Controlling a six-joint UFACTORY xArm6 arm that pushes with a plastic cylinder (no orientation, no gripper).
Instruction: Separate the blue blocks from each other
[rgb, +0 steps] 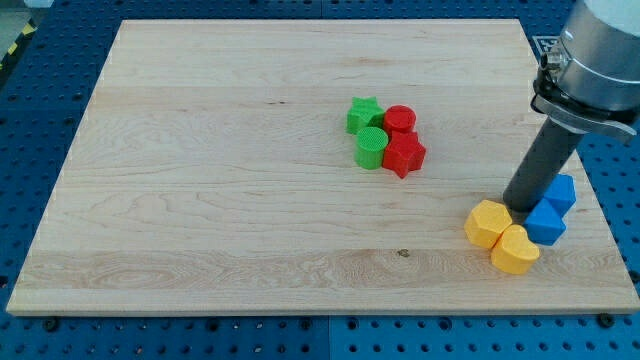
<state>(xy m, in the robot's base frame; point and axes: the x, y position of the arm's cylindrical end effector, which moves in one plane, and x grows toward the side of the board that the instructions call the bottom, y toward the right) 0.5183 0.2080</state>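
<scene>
Two blue blocks sit at the view's lower right, touching each other: one blue block (561, 192) higher and to the right, the other blue block (546, 224) just below it. My rod comes down from the upper right, and my tip (520, 207) rests against the left side of the blue pair, just above the yellow blocks. The rod hides part of the upper blue block's left side.
Two yellow blocks, a hexagon-like one (488, 223) and a heart-like one (514, 250), touch the lower blue block. A cluster sits mid-board: green star (364, 114), green cylinder (372, 148), red cylinder (400, 120), red star (404, 154). The board's right edge (590, 180) is close.
</scene>
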